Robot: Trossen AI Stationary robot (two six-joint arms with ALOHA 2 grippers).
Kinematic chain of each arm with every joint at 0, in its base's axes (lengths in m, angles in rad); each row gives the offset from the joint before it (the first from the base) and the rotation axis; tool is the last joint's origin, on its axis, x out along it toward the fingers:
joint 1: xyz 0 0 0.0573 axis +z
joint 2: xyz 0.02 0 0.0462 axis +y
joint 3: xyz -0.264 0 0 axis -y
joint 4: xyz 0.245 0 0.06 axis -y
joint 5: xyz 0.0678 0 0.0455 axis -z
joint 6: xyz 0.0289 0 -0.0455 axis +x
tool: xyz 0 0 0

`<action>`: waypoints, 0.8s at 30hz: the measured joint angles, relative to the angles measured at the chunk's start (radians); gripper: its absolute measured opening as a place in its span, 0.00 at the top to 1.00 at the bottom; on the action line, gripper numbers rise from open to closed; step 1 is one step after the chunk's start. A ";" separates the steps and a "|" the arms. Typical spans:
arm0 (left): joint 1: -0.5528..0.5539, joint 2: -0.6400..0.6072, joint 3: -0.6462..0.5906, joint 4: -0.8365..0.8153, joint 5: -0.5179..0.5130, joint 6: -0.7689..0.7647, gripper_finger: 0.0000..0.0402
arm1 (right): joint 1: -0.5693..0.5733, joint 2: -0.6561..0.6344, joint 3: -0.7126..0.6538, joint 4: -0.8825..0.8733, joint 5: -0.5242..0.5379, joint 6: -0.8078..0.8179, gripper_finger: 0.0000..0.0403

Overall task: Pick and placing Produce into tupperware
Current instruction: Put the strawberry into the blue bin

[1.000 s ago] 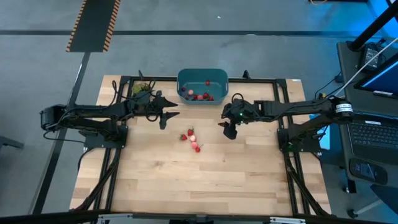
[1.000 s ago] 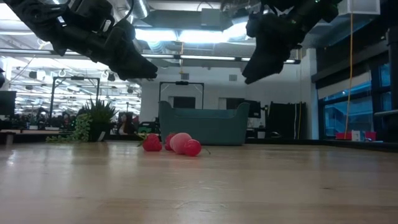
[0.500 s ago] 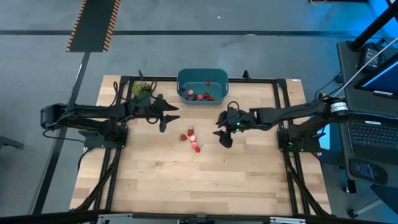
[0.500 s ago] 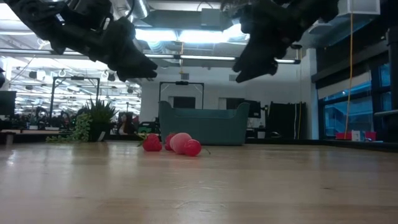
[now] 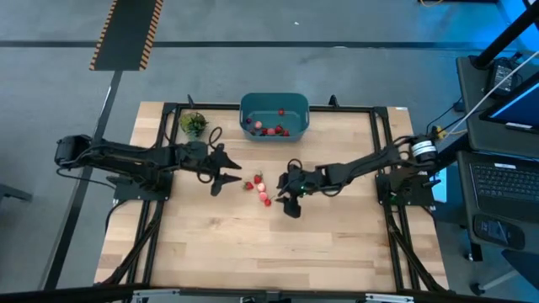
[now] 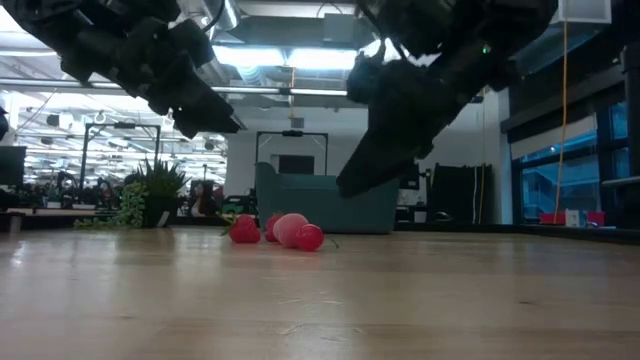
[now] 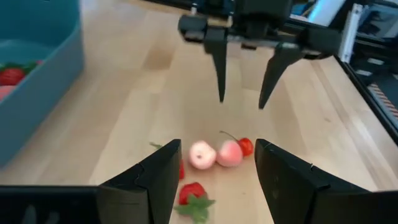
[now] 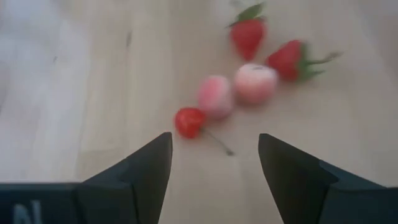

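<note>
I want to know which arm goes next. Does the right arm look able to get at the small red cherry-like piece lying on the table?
Probably yes. The right hand is open and faces the small red piece with only bare table between. The pink pieces lie close behind it, and the left hand is moving on the cluster's far side.

Both arms reach in over the middle of the table, grippers facing each other.

The left arm stretches in from the left edge, its left gripper (image 5: pixel 226 174) held above the wood with fingers (image 7: pixel 163 176) spread apart and nothing between them. The right arm extends low from the right edge, its right gripper (image 5: pixel 286 195) tipped downward close to the surface, fingers (image 8: pixel 149 167) parted wide and empty. The two grippers sit near one another, not touching.
</note>
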 joint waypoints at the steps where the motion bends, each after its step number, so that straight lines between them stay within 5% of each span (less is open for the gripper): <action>1: -0.011 0.000 0.000 -0.001 0.000 0.000 0.51 | 0.004 0.015 0.000 0.017 -0.013 0.000 0.40; 7: -0.084 0.007 0.000 -0.064 -0.018 0.002 0.51 | 0.019 0.041 0.000 0.039 -0.028 -0.004 0.40; 11: -0.131 0.046 -0.001 -0.082 -0.125 0.006 0.51 | 0.019 0.017 0.004 0.032 -0.028 -0.028 0.40; 19: -0.191 0.219 0.000 0.064 -0.313 -0.017 0.51 | 0.018 -0.051 0.010 0.007 -0.028 -0.047 0.40; 24: -0.199 0.307 -0.002 0.103 -0.323 0.004 0.51 | 0.019 -0.085 0.010 -0.006 -0.028 -0.042 0.40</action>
